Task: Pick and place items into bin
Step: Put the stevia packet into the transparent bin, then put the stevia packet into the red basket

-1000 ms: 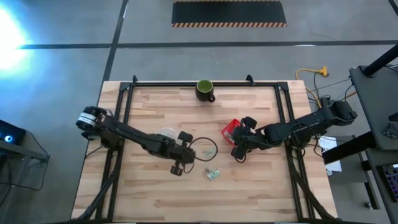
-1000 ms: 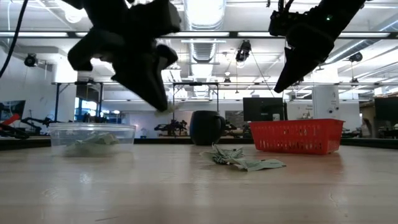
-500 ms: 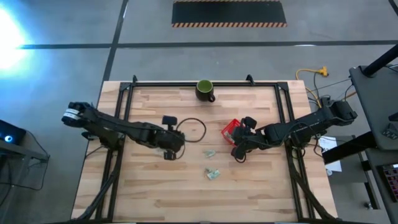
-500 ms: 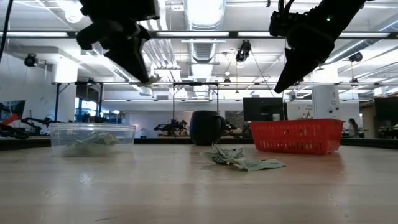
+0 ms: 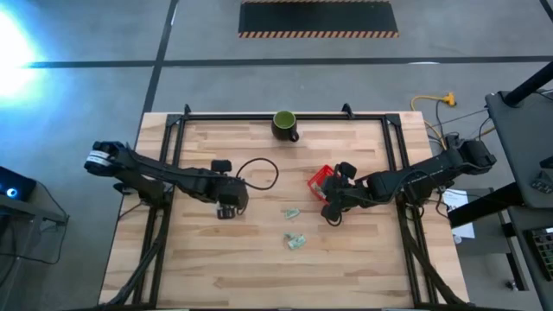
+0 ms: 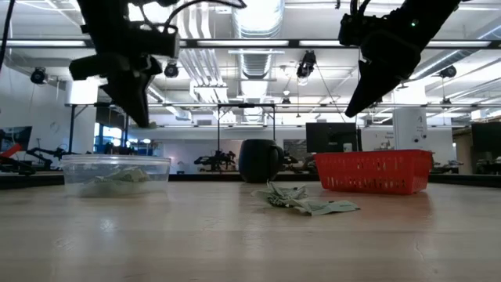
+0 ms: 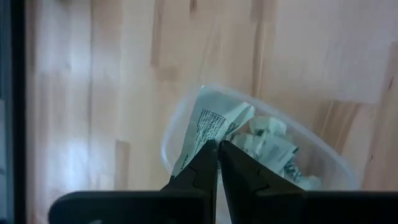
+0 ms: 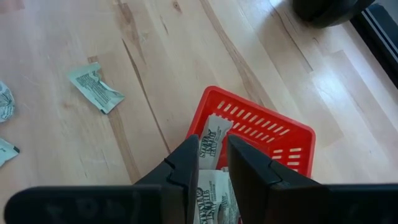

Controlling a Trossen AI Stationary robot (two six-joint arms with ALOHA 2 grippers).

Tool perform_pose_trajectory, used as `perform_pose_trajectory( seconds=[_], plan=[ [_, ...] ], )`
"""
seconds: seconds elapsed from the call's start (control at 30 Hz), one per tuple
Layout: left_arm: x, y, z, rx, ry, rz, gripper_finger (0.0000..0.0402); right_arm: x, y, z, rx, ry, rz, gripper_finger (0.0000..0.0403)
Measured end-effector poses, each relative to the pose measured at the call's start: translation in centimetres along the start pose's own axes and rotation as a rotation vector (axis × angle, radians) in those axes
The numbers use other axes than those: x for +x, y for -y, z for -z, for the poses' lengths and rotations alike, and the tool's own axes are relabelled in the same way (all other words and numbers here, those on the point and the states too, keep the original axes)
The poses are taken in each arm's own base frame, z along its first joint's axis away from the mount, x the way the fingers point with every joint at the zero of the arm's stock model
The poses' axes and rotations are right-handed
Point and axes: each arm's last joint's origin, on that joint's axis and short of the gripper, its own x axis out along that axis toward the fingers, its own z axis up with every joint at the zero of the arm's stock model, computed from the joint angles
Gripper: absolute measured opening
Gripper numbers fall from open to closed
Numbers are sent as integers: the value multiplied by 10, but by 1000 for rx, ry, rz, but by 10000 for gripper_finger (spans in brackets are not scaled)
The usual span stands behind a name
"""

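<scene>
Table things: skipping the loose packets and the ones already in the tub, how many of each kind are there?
Mug: 1
Red basket: 1
Clear tub: 1
Gripped packets: 1, a packet in the left gripper
Total: 4

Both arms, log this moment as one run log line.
left end effector: shut on packet, over clear tub | right end effector: empty, over red basket
</scene>
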Motion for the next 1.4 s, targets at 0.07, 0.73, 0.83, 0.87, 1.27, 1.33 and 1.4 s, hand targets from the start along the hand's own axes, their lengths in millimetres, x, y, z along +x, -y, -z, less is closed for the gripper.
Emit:
perform_pose_trajectory(
  seconds=[0.07, 0.73, 0.83, 0.87, 1.27, 1.33, 1.4],
  plan=[
    [4, 1, 4, -20, -23, 7, 1, 0, 0, 0, 0, 0, 0, 73],
    [17, 6, 11, -17, -37, 61, 2, 0, -2, -3, 22, 29, -16, 73],
    [17, 7, 11, -17, -38, 61, 2, 0, -2, -4, 25, 35, -20, 73],
    [17, 7, 11, -17, -36, 61, 2, 0, -2, -4, 24, 35, -20, 73],
    [18, 7, 11, -37, -34, 61, 96, -1, -8, -11, 35, 80, -125, 73],
    [17, 7, 11, -63, -35, 61, 105, -2, -14, -17, -11, 120, -252, 73],
    [17, 6, 10, -97, -36, 60, 110, -1, -21, -22, -68, 164, -368, 73]
  ],
)
